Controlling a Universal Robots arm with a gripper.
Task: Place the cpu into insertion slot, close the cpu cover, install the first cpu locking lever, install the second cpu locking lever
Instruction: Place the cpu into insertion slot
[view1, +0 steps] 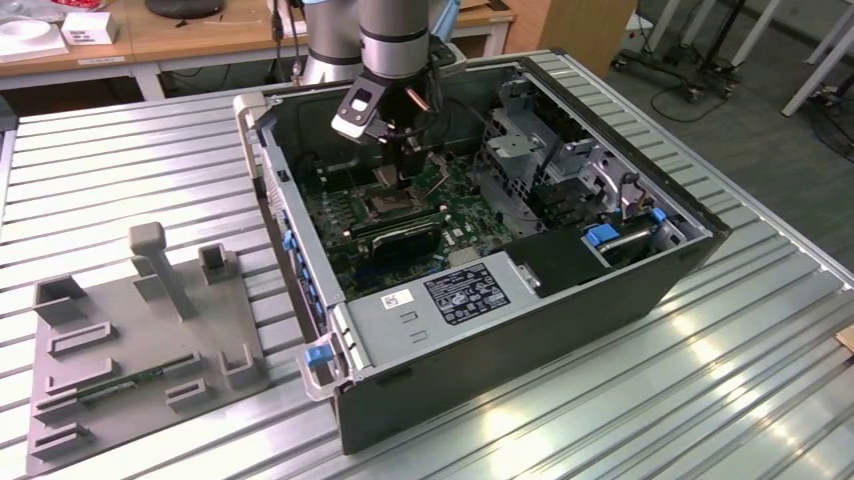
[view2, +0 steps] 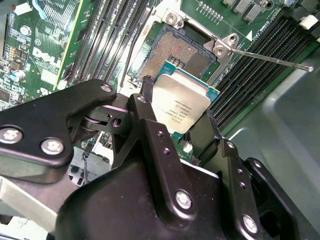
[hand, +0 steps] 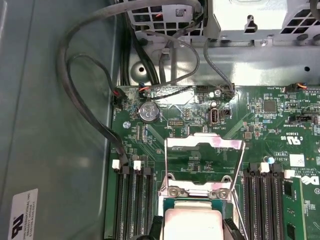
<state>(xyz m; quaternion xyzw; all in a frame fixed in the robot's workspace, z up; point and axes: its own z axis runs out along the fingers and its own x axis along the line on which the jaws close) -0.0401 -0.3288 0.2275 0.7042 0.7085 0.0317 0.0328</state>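
One cpu (view2: 182, 102) is pinched by its edges between the two fingers of the gripper (view2: 176, 114), just above the one bare insertion slot (view2: 182, 50), its single cpu cover (hand: 225, 143) raised.

My end effector (view2: 178, 102) is matt black with bright metal screws. The cpu (view2: 182, 112) has a smooth, satin silver metal face over a green board. The cpu cover (hand: 200, 142) is shiny bare metal. The motherboard (hand: 270, 125) is glossy green. The surface (view1: 134, 160) is ribbed, reflective metal, and the fixture tray (view1: 134, 350) looks like matt grey plastic.
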